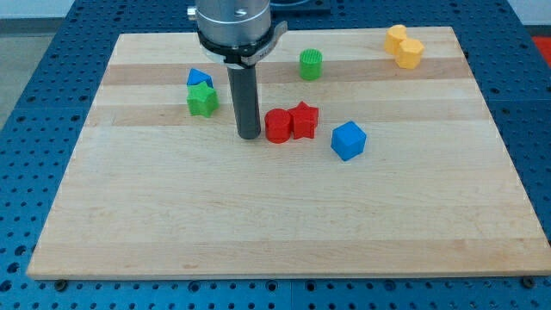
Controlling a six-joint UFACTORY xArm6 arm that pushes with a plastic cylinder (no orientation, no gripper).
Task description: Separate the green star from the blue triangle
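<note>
The green star (202, 101) sits at the view's upper left, touching the blue triangle (199, 78) just above it. My tip (250, 136) rests on the wooden board (258, 215), to the right of and slightly below the green star, apart from it. The tip stands just left of the red cylinder (277, 126).
A red star (304, 120) touches the red cylinder's right side. A blue cube (348, 140) lies right of them. A green cylinder (311, 65) is near the top centre. Two yellow blocks (403, 46) sit together at the top right.
</note>
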